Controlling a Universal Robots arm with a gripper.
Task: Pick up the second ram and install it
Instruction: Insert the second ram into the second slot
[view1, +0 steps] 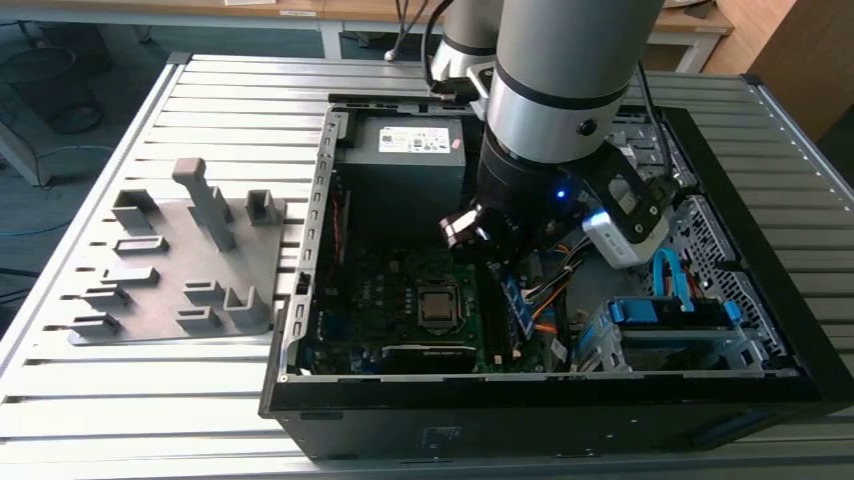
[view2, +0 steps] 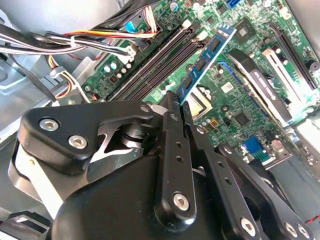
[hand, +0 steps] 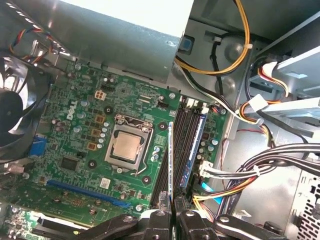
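So the tool (hand: 172, 216) is clamped shut on the second ram (hand: 171, 160), holding it edge-on right over the motherboard's (hand: 80, 145) memory slots (hand: 187, 135). One other blue stick (view2: 206, 56) sits seated in a slot just beside it. One CPU socket (hand: 126, 146) is near, and cable bundles (hand: 250, 172) crowd the slots' far side. One grey holder tray (view1: 180, 265) lies on the desk (view1: 80, 400), well apart from the case (view1: 534, 400).

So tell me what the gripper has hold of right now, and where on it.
The gripper is shut on the memory stick, jaws pinching the middle of its thin board, above the motherboard slots.
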